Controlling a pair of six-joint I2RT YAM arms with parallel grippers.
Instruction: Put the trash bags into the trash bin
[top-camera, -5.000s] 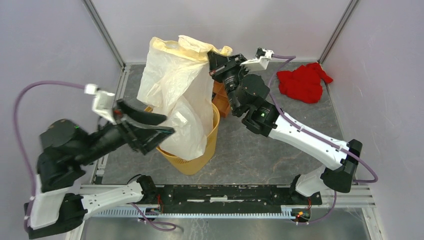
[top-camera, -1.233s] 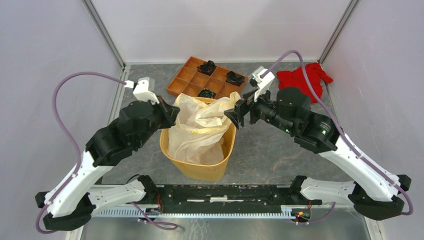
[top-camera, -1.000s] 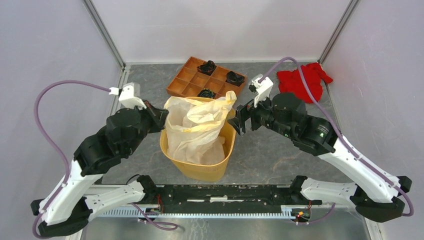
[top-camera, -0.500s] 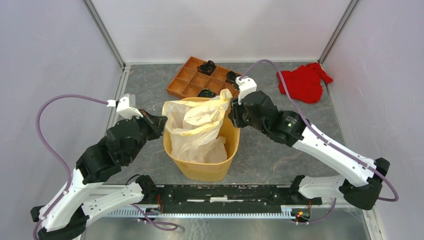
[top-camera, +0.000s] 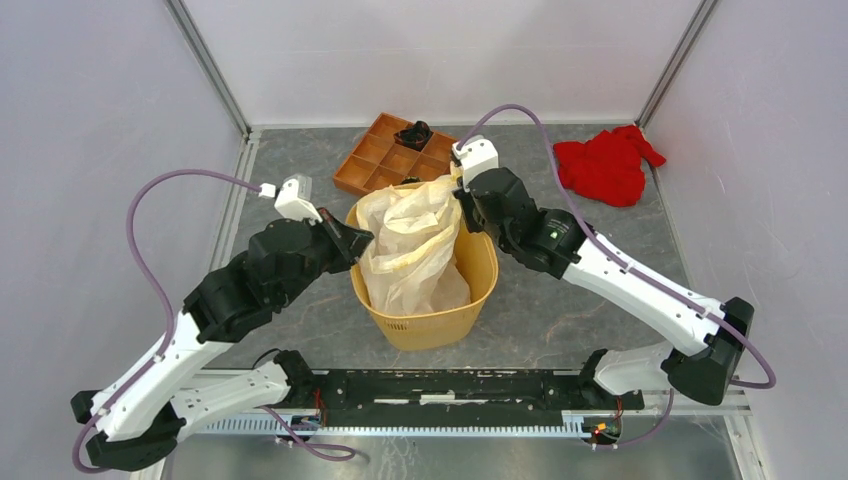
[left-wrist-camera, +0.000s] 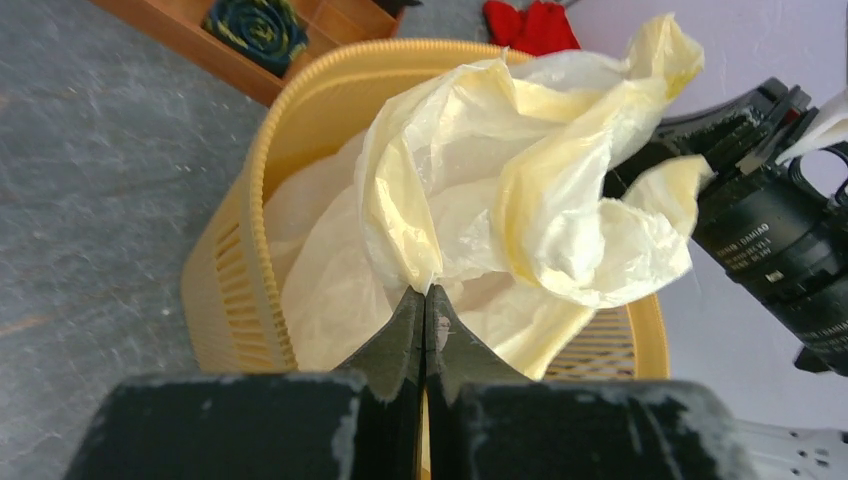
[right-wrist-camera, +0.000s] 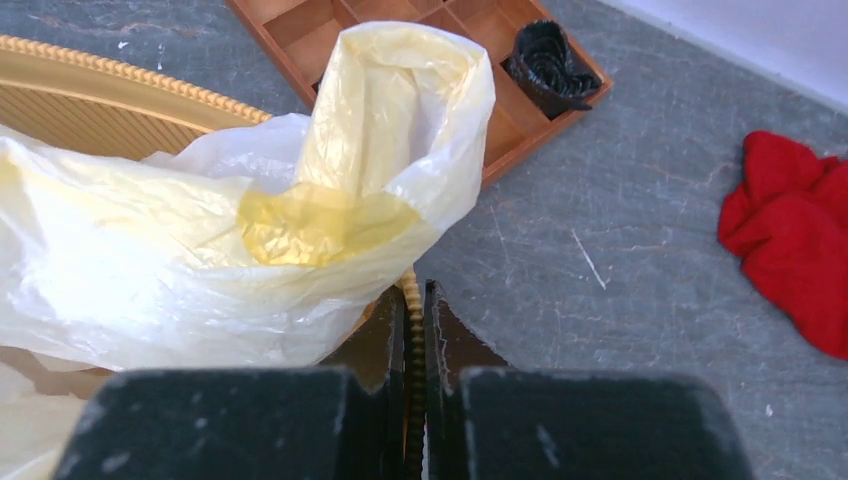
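We find the tall yellow mesh-walled plastic bin (top-camera: 432, 326) mid-worktop (top-camera: 560, 330), with the thin cream plastic film bag (top-camera: 415, 245) partly in it, bunched above its rim. Just behind the bin lies the shallow brown compartmented wooden tray (top-camera: 375, 165); the red cloth (top-camera: 605, 165) lies at the back right, well apart.

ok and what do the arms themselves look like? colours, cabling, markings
White link shells, bulky black joint housings on both. Left gripper and right gripper: black wedge fingers. Purple cable loops into a white wrist block on each. Green light on the right forearm; white lettering on its motor, unreadable.
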